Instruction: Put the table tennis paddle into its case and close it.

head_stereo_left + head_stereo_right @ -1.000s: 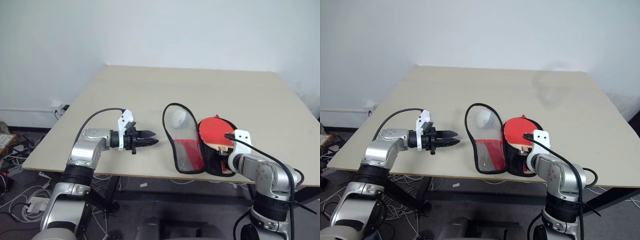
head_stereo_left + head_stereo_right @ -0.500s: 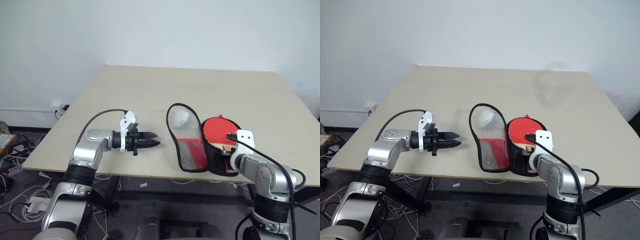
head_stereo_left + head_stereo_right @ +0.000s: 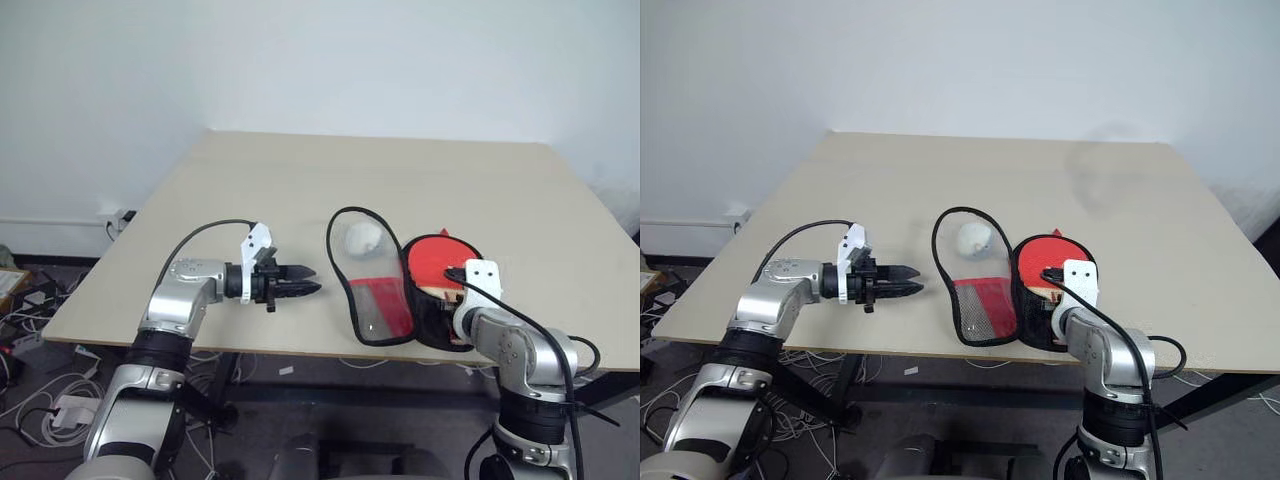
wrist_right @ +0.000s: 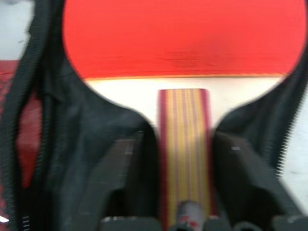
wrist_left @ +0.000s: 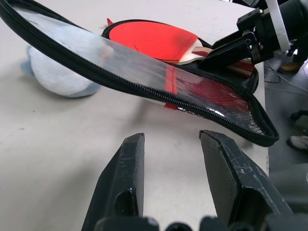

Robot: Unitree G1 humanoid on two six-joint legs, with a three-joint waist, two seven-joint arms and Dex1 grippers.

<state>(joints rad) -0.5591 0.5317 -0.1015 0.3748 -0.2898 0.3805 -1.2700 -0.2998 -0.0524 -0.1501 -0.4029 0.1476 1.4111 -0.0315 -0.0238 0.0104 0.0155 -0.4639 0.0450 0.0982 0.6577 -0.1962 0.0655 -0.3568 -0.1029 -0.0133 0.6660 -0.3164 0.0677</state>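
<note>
Two robot arms of rounded brushed-silver segments joined by black ribbed rings enter from the lower left and lower right of the frame. Each wrist carries a white angled bracket, the right one with two small dark screw holes, and a thin black cable loops to it. The left gripper [image 3: 300, 288] has two tapered, scuffed black fingers [image 5: 122, 187].

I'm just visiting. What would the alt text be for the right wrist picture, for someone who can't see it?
The table tennis paddle, red face and striped wooden handle, lies in the black-lined case. The right gripper has its two black fingers open, one on each side of the handle and clear of it.
</note>
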